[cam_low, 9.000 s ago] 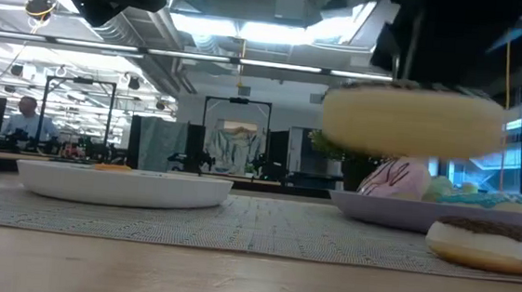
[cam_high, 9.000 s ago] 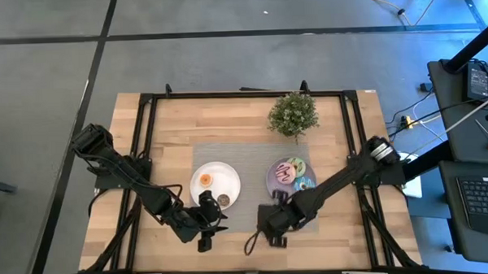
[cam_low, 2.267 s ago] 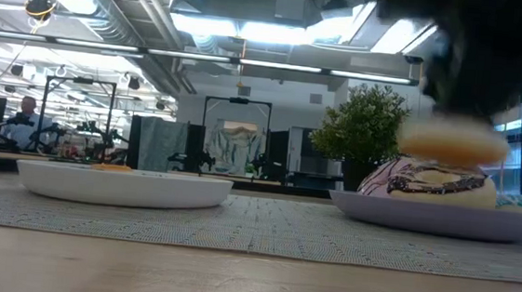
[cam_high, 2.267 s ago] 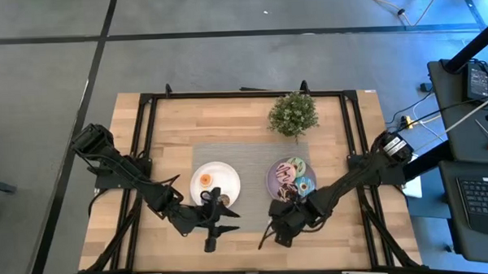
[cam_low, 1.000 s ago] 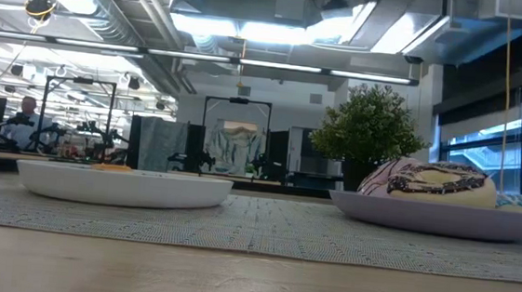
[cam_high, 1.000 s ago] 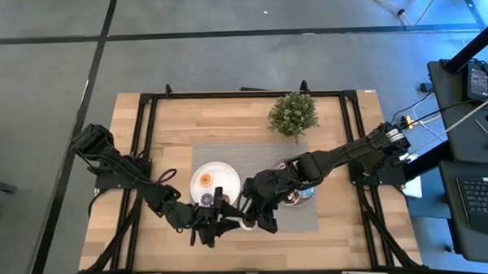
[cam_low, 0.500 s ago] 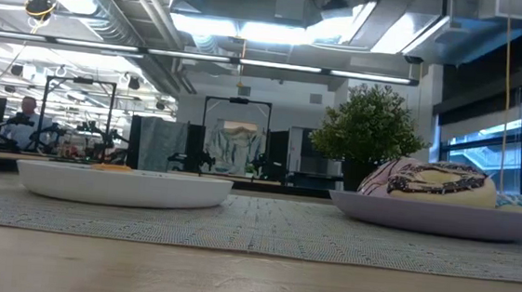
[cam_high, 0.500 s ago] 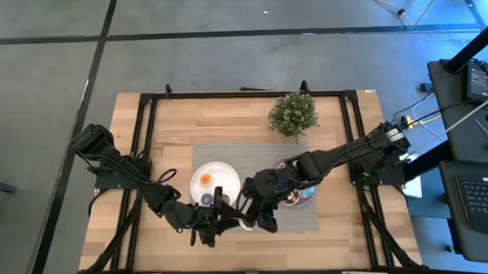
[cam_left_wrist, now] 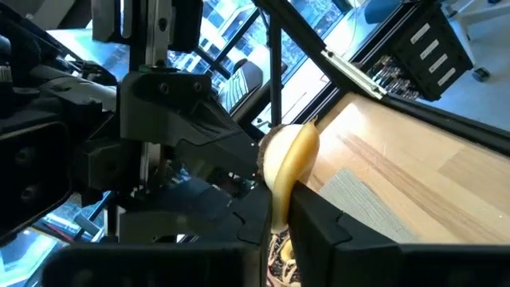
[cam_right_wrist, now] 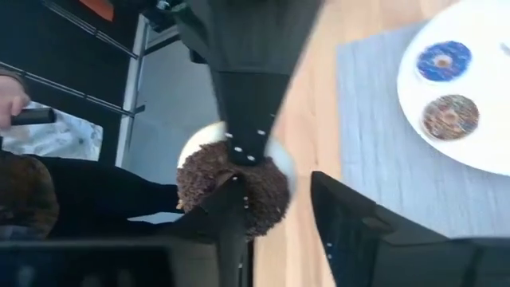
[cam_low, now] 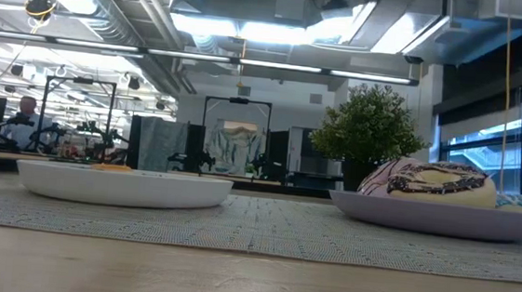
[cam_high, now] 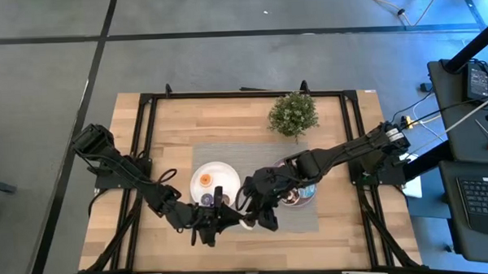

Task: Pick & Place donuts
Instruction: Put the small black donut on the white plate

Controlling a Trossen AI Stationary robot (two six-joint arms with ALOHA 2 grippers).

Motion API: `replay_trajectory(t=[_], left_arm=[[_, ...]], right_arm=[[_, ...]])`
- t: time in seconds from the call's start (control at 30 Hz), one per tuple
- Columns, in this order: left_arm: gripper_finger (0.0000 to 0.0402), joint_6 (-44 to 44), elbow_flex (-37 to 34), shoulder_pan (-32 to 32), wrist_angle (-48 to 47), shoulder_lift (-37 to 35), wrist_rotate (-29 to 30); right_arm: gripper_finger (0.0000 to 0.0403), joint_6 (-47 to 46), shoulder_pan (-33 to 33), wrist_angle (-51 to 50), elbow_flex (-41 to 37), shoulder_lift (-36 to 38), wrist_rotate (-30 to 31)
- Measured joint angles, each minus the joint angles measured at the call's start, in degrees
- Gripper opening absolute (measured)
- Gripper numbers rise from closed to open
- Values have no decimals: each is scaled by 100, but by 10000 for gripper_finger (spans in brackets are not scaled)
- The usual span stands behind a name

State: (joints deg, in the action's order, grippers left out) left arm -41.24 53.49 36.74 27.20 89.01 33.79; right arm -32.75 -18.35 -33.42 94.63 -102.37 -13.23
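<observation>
The chocolate-sprinkled donut hangs in the air above the mat's near edge, between the two grippers. My left gripper reaches it from the left and is shut on it. In the left wrist view the donut stands edge-on, cream-coloured. My right gripper faces it from the right and is open, with one finger by the donut's lower rim. Orange, purple and speckled mini donuts lie on the white plate. Large donuts lie on the lilac plate. My left gripper pinches the donut's ring between its two fingers, coming level from the table's left. One finger lies across the sprinkled face and over the hole. The donut's edge sits in the gap between the fingers. It is lifted clear and stands on edge. My right gripper has one finger in front of the donut's lower rim; whether it touches, I cannot tell.
A grey mat lies under both plates. A potted plant stands at the mat's far right corner. A black frame runs round the wooden table. A person sits far off in the room.
</observation>
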Motion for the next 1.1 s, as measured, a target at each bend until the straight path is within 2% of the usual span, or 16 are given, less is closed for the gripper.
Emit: replay_trajectory(t=[0.1, 0.33, 0.43, 0.53, 0.63, 0.7, 0.77, 0.93, 1.1], left_arm=[[32, -1, 0, 17, -24, 9, 94], [33, 144, 0, 194, 2, 9, 432], [31, 168, 0, 274, -77, 9, 1016], [34, 384, 2, 367, -448, 7, 2000], [36, 942, 2, 402, -1389, 7, 2965], [37, 1468, 1, 404, -2064, 7, 3277], [38, 2124, 0, 407, -2728, 7, 3219], [35, 3682, 0, 244, -4311, 29, 2432], [34, 4583, 0, -4, -5025, 222, 2203]], right_arm=[[169, 4, 104, -340, -2, 120, 62], [197, 321, 131, -680, -2, 764, 1467], [199, 321, 127, -896, -2, 1009, 1882], [199, 304, 127, -995, -2, 1154, 2096], [199, 299, 122, -1031, -2, 1193, 2148], [199, 288, 119, -1082, -2, 1182, 2142], [199, 213, 105, -1164, -2, 1161, 2135], [199, 141, 92, -1440, -4, 1135, 2147], [199, 148, 59, -1481, -4, 1137, 2402]])
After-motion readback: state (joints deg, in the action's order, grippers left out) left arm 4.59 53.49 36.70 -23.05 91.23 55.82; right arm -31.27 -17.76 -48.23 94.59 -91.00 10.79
